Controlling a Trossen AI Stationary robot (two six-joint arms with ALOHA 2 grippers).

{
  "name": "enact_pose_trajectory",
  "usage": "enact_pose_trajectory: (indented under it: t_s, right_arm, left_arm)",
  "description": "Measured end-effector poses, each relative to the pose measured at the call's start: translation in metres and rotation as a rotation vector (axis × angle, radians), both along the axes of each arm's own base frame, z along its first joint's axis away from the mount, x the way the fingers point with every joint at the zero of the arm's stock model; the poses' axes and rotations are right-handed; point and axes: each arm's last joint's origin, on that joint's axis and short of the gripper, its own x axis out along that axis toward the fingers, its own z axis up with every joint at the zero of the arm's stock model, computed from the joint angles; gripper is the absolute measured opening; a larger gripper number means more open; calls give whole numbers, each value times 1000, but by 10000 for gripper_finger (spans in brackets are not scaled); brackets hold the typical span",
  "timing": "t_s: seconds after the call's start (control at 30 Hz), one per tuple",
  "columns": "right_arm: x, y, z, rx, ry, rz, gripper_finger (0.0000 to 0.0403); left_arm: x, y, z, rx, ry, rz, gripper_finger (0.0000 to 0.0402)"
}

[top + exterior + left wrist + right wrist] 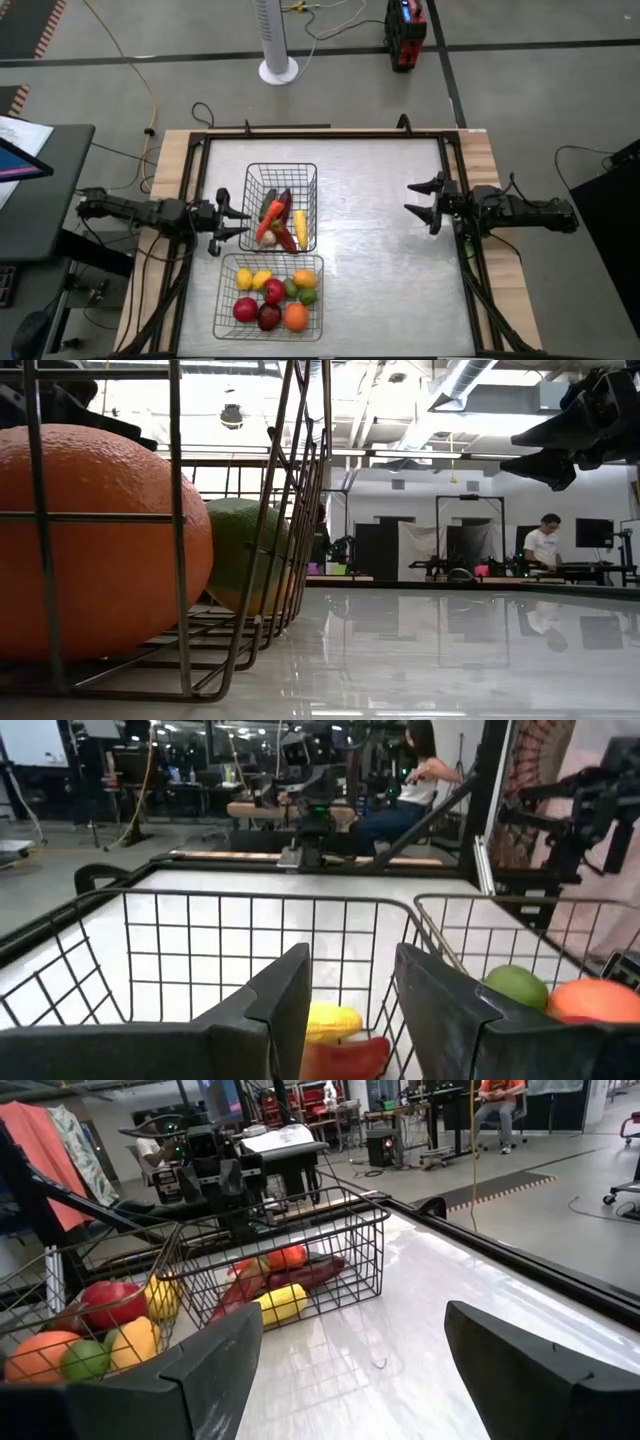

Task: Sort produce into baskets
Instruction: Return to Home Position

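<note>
The produce (275, 290) lies in the two baskets (262, 182), just beside the open, empty left gripper (245, 222) and well apart from the wide-open, empty right gripper (408, 198).

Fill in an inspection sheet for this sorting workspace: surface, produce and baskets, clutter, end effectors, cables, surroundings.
Surface: glossy silver tabletop, bare outside the baskets.
Job's things: in the high view, elongated produce lies in the upper wire basket; round produce lies in the lower wire basket.
Clutter: nothing seen.
End effectors: left end effector open and empty, beside the upper wire basket's left side; right end effector open and empty, near the table's right edge.
Cables: yellow cable on the floor beyond the table.
Surroundings: white pedestal base, red-and-black device, person at a desk.
</note>
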Motion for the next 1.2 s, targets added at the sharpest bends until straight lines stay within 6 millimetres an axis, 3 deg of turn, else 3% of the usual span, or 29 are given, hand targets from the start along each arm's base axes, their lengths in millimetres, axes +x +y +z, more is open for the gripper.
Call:
enact_pose_trajectory:
  t_s: [1.2]
  right_arm:
    - [0, 0, 0, 0, 0, 0, 340]
  left_arm:
    - [0, 0, 0, 19, 4, -3, 137]
